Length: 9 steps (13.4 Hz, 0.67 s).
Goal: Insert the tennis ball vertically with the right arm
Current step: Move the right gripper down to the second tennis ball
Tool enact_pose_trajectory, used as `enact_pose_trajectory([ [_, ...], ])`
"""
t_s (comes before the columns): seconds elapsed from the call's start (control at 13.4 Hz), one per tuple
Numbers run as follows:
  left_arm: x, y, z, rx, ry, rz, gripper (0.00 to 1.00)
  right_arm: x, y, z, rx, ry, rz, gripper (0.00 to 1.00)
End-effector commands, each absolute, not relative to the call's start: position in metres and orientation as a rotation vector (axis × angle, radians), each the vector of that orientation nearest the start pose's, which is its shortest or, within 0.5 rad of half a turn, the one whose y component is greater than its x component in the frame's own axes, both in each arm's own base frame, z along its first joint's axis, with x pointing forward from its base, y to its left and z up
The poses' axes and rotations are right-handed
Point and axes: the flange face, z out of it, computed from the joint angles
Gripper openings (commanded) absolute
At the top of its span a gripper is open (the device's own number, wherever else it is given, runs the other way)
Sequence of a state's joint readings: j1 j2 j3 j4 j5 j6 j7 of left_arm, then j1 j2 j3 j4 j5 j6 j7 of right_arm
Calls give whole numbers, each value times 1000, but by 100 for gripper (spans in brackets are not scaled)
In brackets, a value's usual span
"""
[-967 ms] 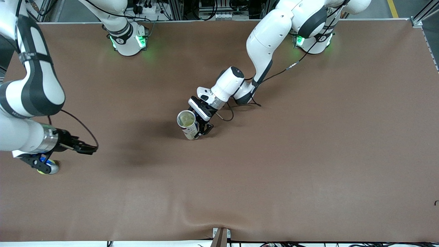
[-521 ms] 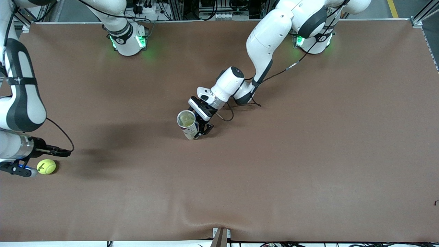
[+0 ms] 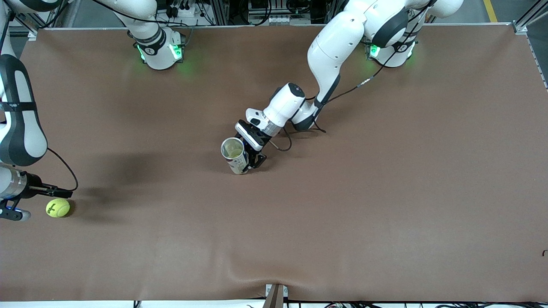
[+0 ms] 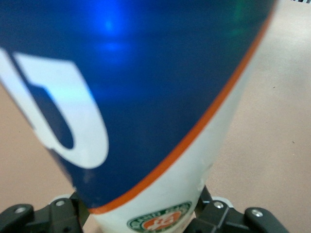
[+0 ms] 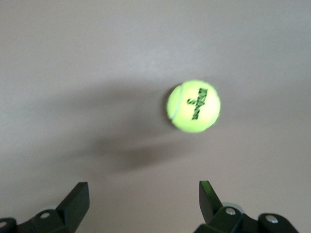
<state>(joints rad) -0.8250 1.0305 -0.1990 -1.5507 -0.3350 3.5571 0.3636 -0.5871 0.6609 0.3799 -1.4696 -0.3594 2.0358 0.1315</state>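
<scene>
The tennis ball (image 3: 58, 207) lies loose on the tabletop (image 3: 385, 192) at the right arm's end, nearer the front camera than the can, and well apart from it. In the right wrist view the ball (image 5: 193, 106) sits on bare surface ahead of the right gripper (image 5: 143, 201), whose jaws stand wide apart with nothing between them. In the front view only part of the right gripper (image 3: 15, 211) shows at the frame's edge, just beside the ball.

The step in hand looks like the reach for the ball: it is not yet grasped. The next move calls for bringing the open jaws down around the ball, closing on it, then carrying it over to the can's mouth and lowering it straight down.

The can (image 3: 234, 154) stands near the middle of the tabletop, mouth up. The left gripper (image 3: 253, 157) is clamped on its side, steadying it. The left wrist view is filled by the can's blue and white wall (image 4: 146, 97).

Count: one tennis ball, one can, two arms.
</scene>
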Motion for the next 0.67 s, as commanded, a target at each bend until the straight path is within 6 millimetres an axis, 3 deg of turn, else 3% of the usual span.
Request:
enact_pose_trajectory([
  [0.0,439,-571,161,-2947,1316,-1494,83,672,-249,285,-3223,413,-17,100],
  [0.22,439,-571,161,-2947,1317,-1492,83,671,-282,253,-3232,469,-144,100],
  [0.37,438,-571,159,-2948,1317,-1486,83,672,-286,242,-3226,479,-165,100],
  [0.6,438,-571,159,-2948,1317,-1486,83,675,-284,244,-3218,490,-204,100],
])
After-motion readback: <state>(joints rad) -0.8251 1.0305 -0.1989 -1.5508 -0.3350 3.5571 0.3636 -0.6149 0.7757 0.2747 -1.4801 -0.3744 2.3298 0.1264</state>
